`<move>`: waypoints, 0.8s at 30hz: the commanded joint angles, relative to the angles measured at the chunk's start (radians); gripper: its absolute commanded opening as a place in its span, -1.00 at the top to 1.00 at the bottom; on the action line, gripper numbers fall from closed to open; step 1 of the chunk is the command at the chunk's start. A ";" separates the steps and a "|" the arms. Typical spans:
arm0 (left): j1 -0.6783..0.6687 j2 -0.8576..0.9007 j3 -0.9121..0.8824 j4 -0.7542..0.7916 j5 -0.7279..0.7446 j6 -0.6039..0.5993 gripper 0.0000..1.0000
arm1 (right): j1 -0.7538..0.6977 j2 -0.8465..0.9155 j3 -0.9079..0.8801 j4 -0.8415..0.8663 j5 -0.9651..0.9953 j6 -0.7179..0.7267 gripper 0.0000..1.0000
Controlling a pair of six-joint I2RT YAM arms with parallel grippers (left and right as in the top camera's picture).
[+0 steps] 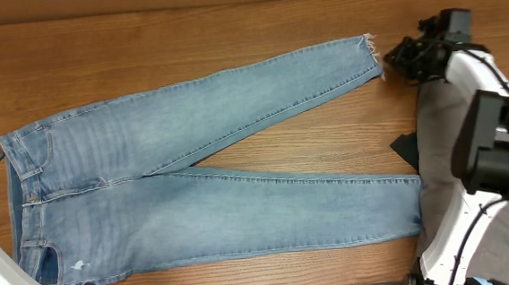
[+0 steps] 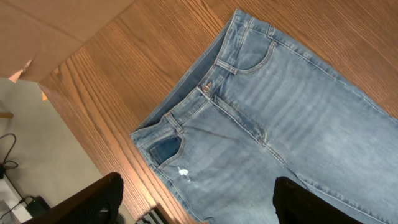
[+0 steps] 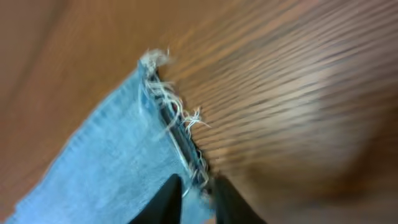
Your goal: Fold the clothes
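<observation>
The light-blue jeans [image 1: 194,178] lie flat on the wooden table, waist at the left and legs spread to the right. The upper leg's frayed hem [image 1: 369,49] reaches far right. My right gripper [image 1: 394,61] sits at that hem; in the right wrist view its fingers [image 3: 198,200] are part open just beside the frayed hem edge [image 3: 171,115]. My left gripper [image 2: 199,208] is open and empty, hovering over the waist and hip [image 2: 249,112] near the table's front edge. The grey trousers [image 1: 434,116] lie at the right, partly under the right arm.
The wooden table [image 1: 229,36] runs across the overhead view; its front-left edge [image 2: 93,124] shows in the left wrist view, with floor and cables beyond. The white right arm [image 1: 488,144] stands over the grey cloth. A dark triangular object [image 1: 408,150] lies beside it.
</observation>
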State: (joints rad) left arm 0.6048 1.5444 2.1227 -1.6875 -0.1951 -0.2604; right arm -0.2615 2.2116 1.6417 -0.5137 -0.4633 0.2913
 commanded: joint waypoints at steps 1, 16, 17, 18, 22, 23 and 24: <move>0.006 -0.014 0.006 -0.002 0.005 -0.016 -0.60 | -0.022 -0.161 0.016 -0.039 0.009 -0.033 0.46; 0.013 -0.115 -0.239 0.009 0.071 0.001 -0.99 | -0.071 -0.734 0.016 -0.473 0.005 -0.029 -0.03; 0.019 -0.107 -0.304 0.032 0.090 0.003 -1.00 | -0.071 -0.756 0.016 -0.494 0.006 -0.029 -0.08; 0.028 -0.100 -0.356 0.052 0.105 0.006 -1.00 | -0.071 -0.769 0.016 -0.509 0.005 -0.029 -0.09; 0.074 -0.046 -0.533 0.172 0.189 0.037 -0.99 | -0.071 -0.779 0.014 -0.552 0.005 -0.029 -0.10; 0.082 -0.026 -0.562 0.204 0.230 0.067 -1.00 | -0.070 -0.773 0.014 -0.560 0.005 -0.029 -0.11; 0.083 -0.004 -0.587 0.241 0.262 0.087 -1.00 | -0.069 -0.766 0.014 -0.567 0.005 -0.029 -0.10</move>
State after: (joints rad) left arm 0.6647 1.4948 1.6154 -1.5101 -0.0643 -0.2459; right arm -0.3325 1.4200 1.6501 -1.0683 -0.4603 0.2623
